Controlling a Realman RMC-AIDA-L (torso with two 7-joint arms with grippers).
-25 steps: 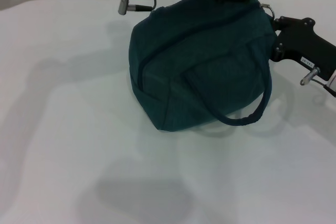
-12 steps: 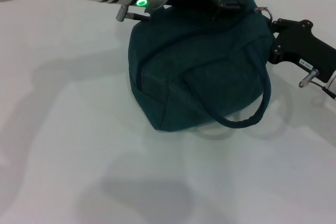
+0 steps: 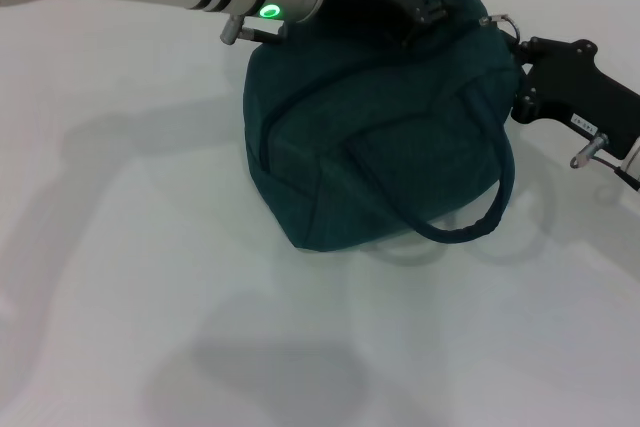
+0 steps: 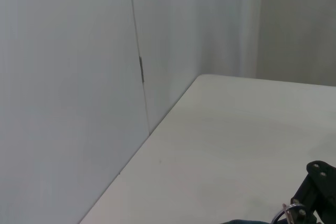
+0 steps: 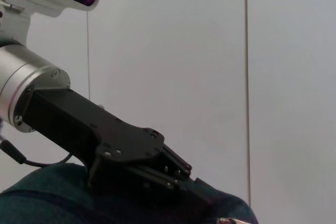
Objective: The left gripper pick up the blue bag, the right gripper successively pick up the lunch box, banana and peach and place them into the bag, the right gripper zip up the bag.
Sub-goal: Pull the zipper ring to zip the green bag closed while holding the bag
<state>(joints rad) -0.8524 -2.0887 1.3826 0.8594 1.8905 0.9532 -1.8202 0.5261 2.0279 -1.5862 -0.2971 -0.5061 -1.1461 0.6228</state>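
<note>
The blue bag (image 3: 380,137) sits on the white table, its zipper line closed, with one rope handle (image 3: 470,229) hanging down its front. My left gripper (image 3: 428,9) rests on the bag's top and is closing on the fabric there; the right wrist view shows it (image 5: 197,186) from the side, pressed onto the bag (image 5: 47,198). My right gripper (image 3: 516,45) is at the bag's right end, next to the metal ring pull (image 3: 503,20). The left wrist view shows that gripper (image 4: 315,192) and the ring (image 4: 290,213). The lunch box, banana and peach are out of view.
The white table (image 3: 150,247) spreads to the left of and in front of the bag. A pale wall (image 4: 68,77) stands behind the table's far edge.
My left gripper has come down, and the top has sunk a little. The right gripper has barely moved.
</note>
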